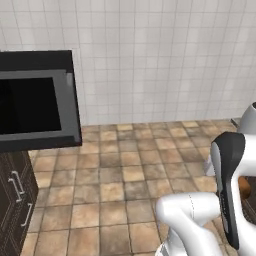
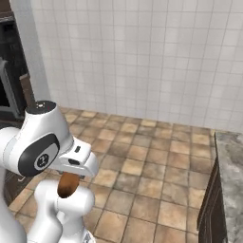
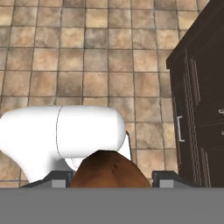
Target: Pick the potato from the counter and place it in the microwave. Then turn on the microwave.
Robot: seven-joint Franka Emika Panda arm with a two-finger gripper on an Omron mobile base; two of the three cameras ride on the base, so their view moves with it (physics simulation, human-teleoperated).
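The folded white arm hangs its gripper (image 3: 111,181) low over the brown tiled floor (image 1: 120,175), clamped on the brown oval potato (image 3: 109,170); the black microwave (image 1: 37,100) stands apart at left.

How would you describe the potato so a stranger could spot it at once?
Start at the white robot arm standing over the brown tiled floor. Under its hand, the gripper is closed on the potato, a rounded reddish-brown lump, the one dark earthy thing against the white links.
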